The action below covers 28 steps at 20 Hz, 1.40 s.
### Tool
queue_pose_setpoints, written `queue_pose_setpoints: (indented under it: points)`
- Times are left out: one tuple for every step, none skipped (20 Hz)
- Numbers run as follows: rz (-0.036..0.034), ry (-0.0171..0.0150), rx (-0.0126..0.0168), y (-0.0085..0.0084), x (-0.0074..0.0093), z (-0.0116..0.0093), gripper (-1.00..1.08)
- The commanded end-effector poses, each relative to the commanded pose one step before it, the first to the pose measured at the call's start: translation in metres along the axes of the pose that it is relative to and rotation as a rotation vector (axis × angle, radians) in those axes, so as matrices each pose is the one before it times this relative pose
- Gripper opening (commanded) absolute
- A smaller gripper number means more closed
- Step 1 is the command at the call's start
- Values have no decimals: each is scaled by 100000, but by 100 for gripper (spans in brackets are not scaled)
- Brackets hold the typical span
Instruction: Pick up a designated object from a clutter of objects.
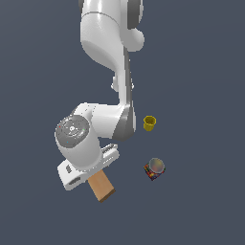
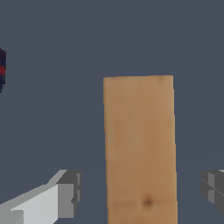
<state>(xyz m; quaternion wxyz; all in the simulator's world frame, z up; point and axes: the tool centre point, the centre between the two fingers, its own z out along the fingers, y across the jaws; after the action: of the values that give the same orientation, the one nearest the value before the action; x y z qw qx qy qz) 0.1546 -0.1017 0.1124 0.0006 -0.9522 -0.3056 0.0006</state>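
The tan wooden block (image 2: 140,144) lies on the dark floor between my gripper's (image 2: 140,190) two fingers. The jaws stand open, with a clear gap between the block and each grey fingertip (image 2: 68,192). In the exterior view the block (image 1: 102,187) pokes out from under the white hand (image 1: 79,172), which hides the fingers and the block's near end. The yellow cup (image 1: 150,123) stands to the exterior view's right of the arm. The small colourful box with a greyish round top (image 1: 154,169) lies right of the block. The multicoloured cube is this small box in the exterior view.
A dark blue and red item (image 2: 2,70) is cut off at the wrist view's edge; I cannot tell which item it is. The arm's links (image 1: 107,57) rise above the hand. The floor (image 1: 201,72) is plain dark grey.
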Motion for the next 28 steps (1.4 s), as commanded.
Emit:
queue_pose_setpoints:
  points:
    - [-1958, 89, -125, 459, -4, 781, 100]
    - [-468, -6, -9, 115, -22, 218, 100]
    - [-365, -5, -7, 88, -17, 170, 100]
    - [-258, -3, -5, 64, -14, 121, 100]
    - [-154, -2, -3, 38, -9, 73, 100]
    - [-69, -1, -1, 4, 6, 24, 100]
    - [404, -98, 90, -69, -46, -75, 100]
    - [0, 0, 0, 2, -2, 46, 100]
    - [0, 0, 0, 6, -6, 136, 100]
    - [0, 0, 0, 9, -10, 226, 100]
    - [-65, 17, -14, -22, 18, 300, 100]
    - [0, 0, 0, 14, -19, 404, 100]
    - [-65, 17, -14, -18, 7, 475, 100]
    - [0, 0, 0, 16, -31, 576, 100]
    - [-93, 24, -19, -31, 8, 634, 100]
    - [0, 0, 0, 14, -37, 629, 100]
    - [-93, 24, -19, -34, 15, 514, 100]
    - [0, 0, 0, 13, -23, 443, 100]
    - [-65, 17, -14, -18, 19, 335, 100]
    - [0, 0, 0, 18, -4, 257, 100]
    - [0, 0, 0, 22, 7, 164, 100]
    - [0, 0, 0, 26, 19, 71, 100]
    - [0, 0, 0, 31, 31, -22, 100]
    - [0, 0, 0, 26, 30, -76, 100]
    - [0, 0, 0, 8, 10, -31, 100]
    - [0, 0, 0, 0, 0, 0, -100]
    - [0, 0, 0, 0, 0, 0, -100]
    - [0, 0, 0, 0, 0, 0, -100]
